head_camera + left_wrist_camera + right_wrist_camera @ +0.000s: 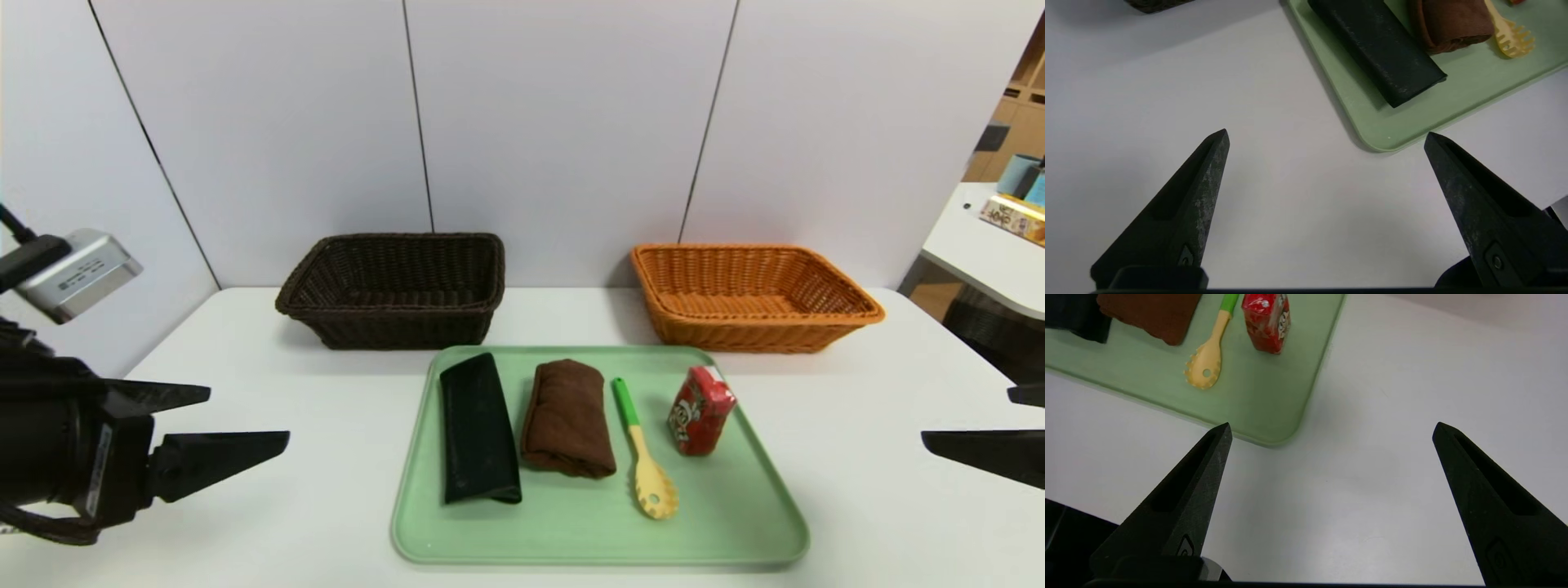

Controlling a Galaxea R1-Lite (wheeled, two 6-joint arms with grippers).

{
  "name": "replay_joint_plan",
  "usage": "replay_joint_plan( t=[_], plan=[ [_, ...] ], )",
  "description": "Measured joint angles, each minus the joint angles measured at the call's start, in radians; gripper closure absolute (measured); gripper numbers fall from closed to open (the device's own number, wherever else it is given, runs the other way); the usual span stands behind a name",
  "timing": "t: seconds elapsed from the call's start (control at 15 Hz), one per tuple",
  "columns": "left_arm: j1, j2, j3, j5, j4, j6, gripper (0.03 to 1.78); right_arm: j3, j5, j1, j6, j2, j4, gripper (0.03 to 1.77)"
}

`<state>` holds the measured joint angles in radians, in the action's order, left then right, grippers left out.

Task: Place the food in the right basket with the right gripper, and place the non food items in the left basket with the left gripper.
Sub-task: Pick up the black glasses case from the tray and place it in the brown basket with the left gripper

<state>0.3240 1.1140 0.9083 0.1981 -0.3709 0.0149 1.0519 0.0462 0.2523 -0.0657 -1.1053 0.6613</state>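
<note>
With both baskets empty, right gripper (971, 420), jaws wide and empty, should straddle the upright red snack carton (701, 411) ahead to its left; left gripper (245, 420) likewise wide, empty.

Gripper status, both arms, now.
Left gripper: open, empty, over bare table beside the tray.
Right gripper: open, empty, over bare table off the tray's other side.
</note>
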Motion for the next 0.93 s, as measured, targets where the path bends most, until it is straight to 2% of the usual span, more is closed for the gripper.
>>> replay_joint_plan(
  t=[0.2, 0.33, 0.6, 0.93],
  plan=[
    [0.056, 0.095, 0.062, -0.001, 0.001, 0.038, 0.12, 0.041, 0.000, 0.057, 0.017, -0.075, -0.005, 0.10],
    [0.090, 0.148, 0.098, -0.001, 0.004, 0.064, 0.12, 0.069, 0.000, 0.084, 0.069, -0.104, -0.004, 0.10],
    [0.164, 0.240, 0.191, -0.002, 0.003, 0.132, 0.12, 0.083, 0.000, 0.100, 0.122, -0.136, -0.005, 0.10],
    [0.227, 0.318, 0.245, -0.006, 0.003, 0.160, 0.12, 0.081, -0.004, 0.102, 0.138, -0.142, -0.004, 0.10]
  ],
)
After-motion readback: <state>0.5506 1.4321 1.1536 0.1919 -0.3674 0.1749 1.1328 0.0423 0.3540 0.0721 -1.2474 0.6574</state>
